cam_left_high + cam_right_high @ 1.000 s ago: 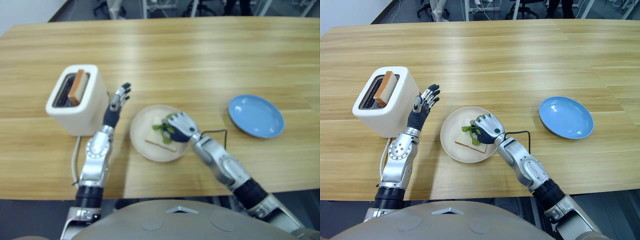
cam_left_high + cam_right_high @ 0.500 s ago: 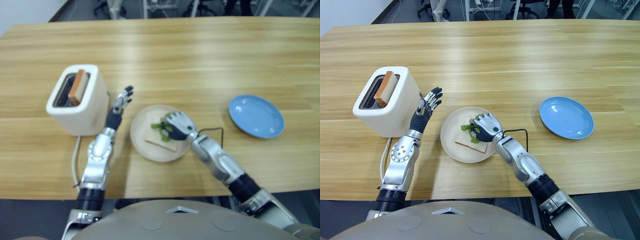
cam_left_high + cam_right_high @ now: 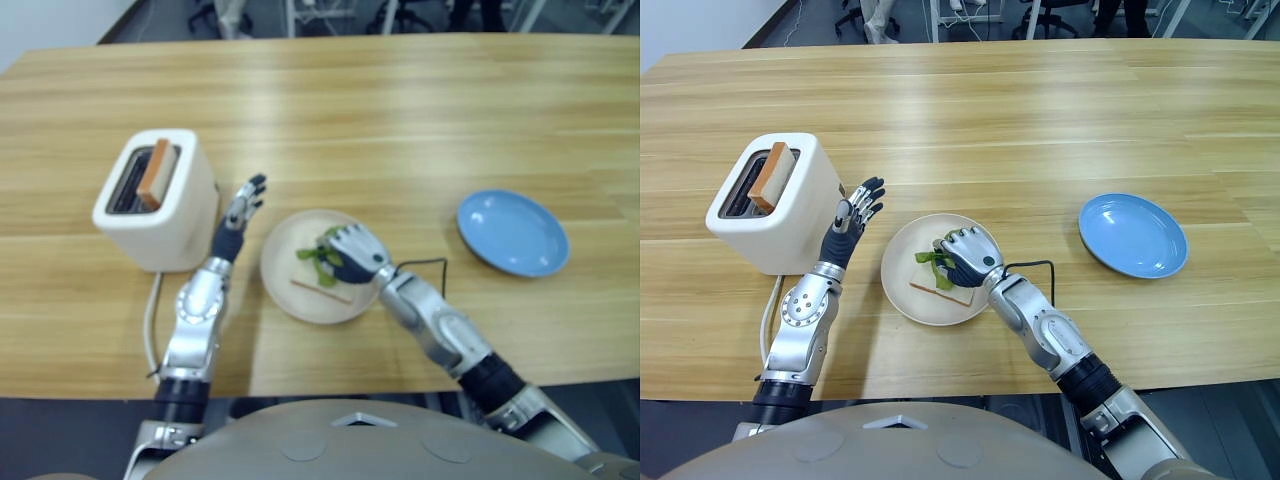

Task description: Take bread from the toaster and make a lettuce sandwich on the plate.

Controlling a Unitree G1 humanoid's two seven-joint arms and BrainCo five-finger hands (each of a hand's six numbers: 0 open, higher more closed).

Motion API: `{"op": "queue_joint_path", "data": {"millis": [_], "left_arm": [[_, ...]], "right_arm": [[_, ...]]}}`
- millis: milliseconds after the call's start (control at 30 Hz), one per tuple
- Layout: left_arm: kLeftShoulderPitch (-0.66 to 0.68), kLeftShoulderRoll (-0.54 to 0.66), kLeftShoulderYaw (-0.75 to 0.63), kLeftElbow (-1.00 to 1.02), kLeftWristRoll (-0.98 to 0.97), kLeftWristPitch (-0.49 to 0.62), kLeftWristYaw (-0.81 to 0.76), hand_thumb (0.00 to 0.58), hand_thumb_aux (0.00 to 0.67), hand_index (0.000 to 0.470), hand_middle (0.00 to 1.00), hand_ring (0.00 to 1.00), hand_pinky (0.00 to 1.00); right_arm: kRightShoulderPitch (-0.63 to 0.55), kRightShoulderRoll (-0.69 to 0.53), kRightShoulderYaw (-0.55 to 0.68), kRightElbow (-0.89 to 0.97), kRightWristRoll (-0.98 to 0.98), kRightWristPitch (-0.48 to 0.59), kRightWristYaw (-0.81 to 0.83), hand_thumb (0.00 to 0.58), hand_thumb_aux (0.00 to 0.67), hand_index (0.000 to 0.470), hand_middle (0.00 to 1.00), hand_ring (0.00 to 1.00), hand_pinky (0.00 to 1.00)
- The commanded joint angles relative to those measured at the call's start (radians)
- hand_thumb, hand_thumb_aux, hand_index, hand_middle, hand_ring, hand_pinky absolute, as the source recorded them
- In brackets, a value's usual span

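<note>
Lettuce (image 3: 936, 259) gripped by right hand (image 3: 975, 256) over bread (image 3: 932, 284) on plate (image 3: 900, 255) | left hand (image 3: 851, 216) spread beside toaster (image 3: 790, 218) | blue plate (image 3: 1132, 236) well apart

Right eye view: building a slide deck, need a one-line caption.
Right hand holds lettuce over a bread slice on the cream plate; open left hand beside the toaster, a second slice inside.

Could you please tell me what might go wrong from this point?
The right hand is curled on the lettuce over the bread slice on the plate; on release the leaf may cling and lift off. The open left hand is close beside the toaster and could nudge it reaching for the remaining slice.
</note>
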Motion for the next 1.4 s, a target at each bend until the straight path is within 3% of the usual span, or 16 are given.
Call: {"op": "queue_joint_path", "data": {"millis": [33, 133, 167, 200, 233, 267, 700, 1100, 1400], "left_arm": [[0.002, 0.002, -0.004, 0.019, 0.011, 0.002, 0.004, 0.000, 0.000, 0.000, 0.00, 0.00, 0.00], [0.001, 0.003, -0.004, 0.019, 0.012, 0.001, 0.004, 0.000, 0.000, 0.000, 0.00, 0.00, 0.00], [0.001, 0.004, -0.003, 0.020, 0.012, 0.001, 0.004, 0.000, 0.000, 0.000, 0.00, 0.00, 0.00], [0.000, 0.004, -0.003, 0.020, 0.012, 0.001, 0.003, 0.000, 0.000, 0.000, 0.00, 0.00, 0.00], [-0.001, 0.005, -0.002, 0.021, 0.012, 0.001, 0.003, 0.000, 0.000, 0.000, 0.00, 0.00, 0.00], [-0.002, 0.005, -0.001, 0.023, 0.011, 0.002, 0.003, 0.000, 0.000, 0.000, 0.00, 0.00, 0.00], [-0.010, 0.012, 0.002, 0.033, 0.014, -0.001, 0.002, 0.000, 0.000, 0.000, 0.00, 0.00, 0.00], [-0.032, 0.039, 0.013, -0.021, 0.037, -0.012, 0.009, 0.000, 0.000, 0.000, 0.00, 0.00, 0.00], [-0.118, 0.239, 0.109, -0.409, 0.325, -0.030, 0.051, 0.000, 0.000, 0.000, 0.00, 0.00, 0.00]], "right_arm": [[-0.009, -0.002, 0.004, 0.067, 0.000, 0.000, 0.004, 0.580, 0.670, 0.460, 1.00, 1.00, 1.00], [-0.012, -0.005, 0.011, 0.110, -0.002, -0.003, 0.007, 0.580, 0.670, 0.460, 1.00, 1.00, 1.00], [-0.009, -0.008, 0.011, 0.119, 0.000, -0.004, 0.010, 0.573, 0.599, 0.411, 1.00, 1.00, 1.00], [-0.006, -0.011, 0.011, 0.123, 0.001, -0.004, 0.011, 0.526, 0.465, 0.319, 0.85, 0.85, 0.85], [-0.002, -0.015, 0.011, 0.122, 0.003, -0.006, 0.013, 0.310, 0.213, 0.146, 0.21, 0.21, 0.21], [0.003, -0.020, 0.010, 0.117, 0.004, -0.007, 0.015, 0.000, 0.000, 0.000, 0.00, 0.00, 0.00], [0.059, -0.092, -0.102, -0.116, 0.049, -0.002, 0.040, 0.000, 0.000, 0.000, 0.00, 0.00, 0.00], [0.075, -0.136, -0.371, -0.371, 0.182, 0.019, 0.101, 0.000, 0.000, 0.000, 0.00, 0.00, 0.00], [0.071, 0.016, -0.560, -0.222, 0.654, 0.050, 0.168, 0.000, 0.000, 0.000, 0.00, 0.00, 0.00]]}}
